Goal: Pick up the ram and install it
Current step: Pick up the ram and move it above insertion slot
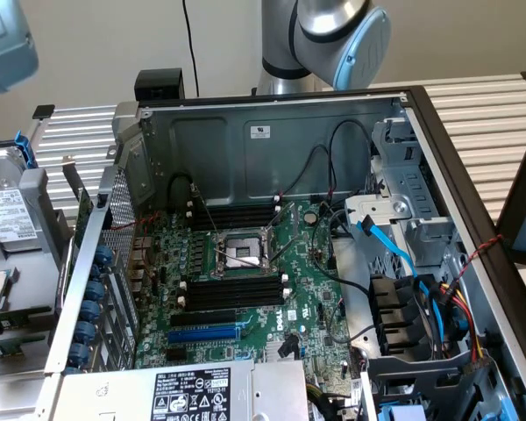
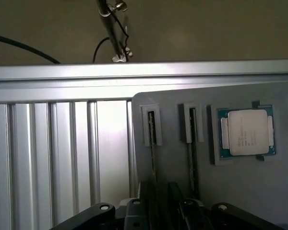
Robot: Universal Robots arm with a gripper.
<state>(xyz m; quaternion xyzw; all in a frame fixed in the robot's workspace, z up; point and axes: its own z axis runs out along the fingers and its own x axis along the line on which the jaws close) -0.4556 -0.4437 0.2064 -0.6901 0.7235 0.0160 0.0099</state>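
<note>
Claw: the claw (image 2: 165,203) is seen in the wrist view, open only a little with nothing pinched between its dark fingers (image 2: 189,211).
Claw position: low over the near end of a grey tray (image 2: 240,191), close to the ends of two sticks standing in it. Whether a finger touches either stick cannot be told.
Ram stick: the ram stick (image 2: 153,143) stands on edge in a narrow groove of the tray, seen as a thin dark line. It is the one farther from the processor chip.
Second ram stick: the second ram stick (image 2: 192,148) stands on edge in the next groove, parallel to the first and nearer the chip.
Processor chip: the processor chip (image 2: 247,132), silver-topped with a green rim, lies flat in a square recess of the tray, just beside the second groove.
Table: the tray rests on a table (image 2: 62,148) of ribbed aluminium slats.
Computer case: in the exterior view the computer case (image 1: 245,132) lies open on the slats, with the green motherboard (image 1: 311,289) facing up.
Black slots: two banks of black slots (image 1: 234,292) with white end clips lie either side of the processor socket (image 1: 243,252).
Blue slot: the blue slot (image 1: 203,334) lies just below the lower bank.
Arm: the grey arm (image 1: 333,31) rises behind the case.
</note>
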